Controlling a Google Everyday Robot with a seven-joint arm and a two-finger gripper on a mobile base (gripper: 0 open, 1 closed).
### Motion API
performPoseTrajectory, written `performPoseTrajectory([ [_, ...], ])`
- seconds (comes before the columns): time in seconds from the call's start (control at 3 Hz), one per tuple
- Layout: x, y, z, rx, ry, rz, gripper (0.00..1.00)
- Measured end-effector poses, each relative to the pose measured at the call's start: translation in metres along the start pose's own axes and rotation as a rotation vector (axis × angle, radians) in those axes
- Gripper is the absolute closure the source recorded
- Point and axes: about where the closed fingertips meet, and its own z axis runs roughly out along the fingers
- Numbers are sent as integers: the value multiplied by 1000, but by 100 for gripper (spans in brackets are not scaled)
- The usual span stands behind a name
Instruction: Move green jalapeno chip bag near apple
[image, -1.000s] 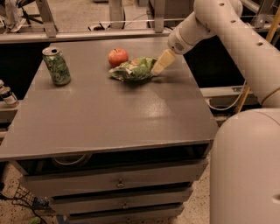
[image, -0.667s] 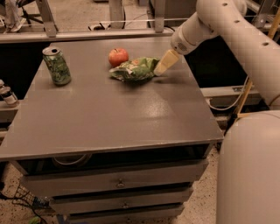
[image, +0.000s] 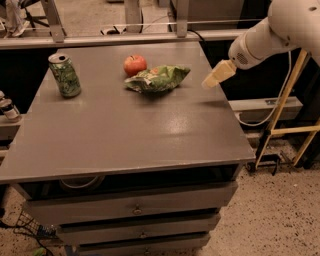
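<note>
- One green jalapeno chip bag (image: 157, 79), far on the tabletop (image: 125, 135).
- One apple (image: 135, 64), just left of the bag.
- One green soda can (image: 64, 75), far left.
- One pincer (image: 218, 74), at the tabletop's far right edge.
- One tabletop.
- Three drawer fronts (image: 135, 202) beneath it, on the near side.

The crumpled green jalapeno chip bag (image: 159, 79) is laid flat just right of the round red apple (image: 135, 64), at the far side. The gripper (image: 217, 75) is held apart, further right.

I see a red apple (image: 135, 64), light-green bag (image: 157, 79), green patterned can (image: 65, 76), grey table (image: 125, 135); cream gripper (image: 216, 75) at upper right.
</note>
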Motion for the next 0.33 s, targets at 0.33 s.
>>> performPoseTrajectory([
  [0.33,41,-8,-37,75,-14,102,0],
])
